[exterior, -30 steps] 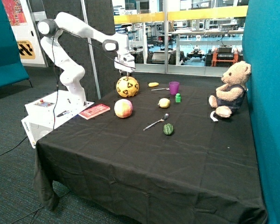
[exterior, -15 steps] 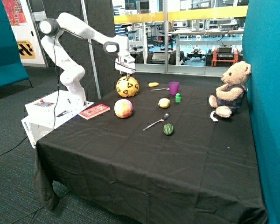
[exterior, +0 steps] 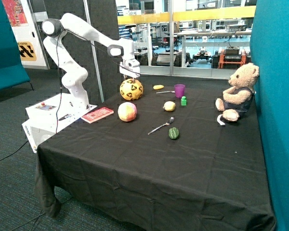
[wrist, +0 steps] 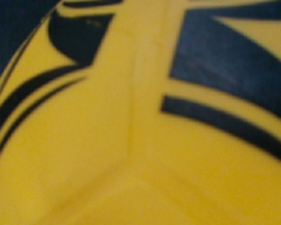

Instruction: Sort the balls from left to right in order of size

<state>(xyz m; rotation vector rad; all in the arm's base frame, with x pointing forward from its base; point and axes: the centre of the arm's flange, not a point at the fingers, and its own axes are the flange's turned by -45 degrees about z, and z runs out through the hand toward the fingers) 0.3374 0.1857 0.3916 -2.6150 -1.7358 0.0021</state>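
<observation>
On the black-clothed table (exterior: 135,168), a red booklet (exterior: 98,114) lies at the near-left edge beside the robot's base. Next comes the pink-and-yellow ball (exterior: 127,111), standing apart and in front of the larger yellow-and-black ball (exterior: 131,89), which sits toward the table's back edge. Both are round, so neither shows a long axis or heading. The gripper (exterior: 129,73) hangs right over the yellow ball's top, very close to it; its fingers are apart. The wrist view is filled by that ball's patterned skin (wrist: 131,140). Further right lie a lemon (exterior: 169,106), spoon (exterior: 161,126), purple cup (exterior: 179,90) and teddy bear (exterior: 238,94).
</observation>
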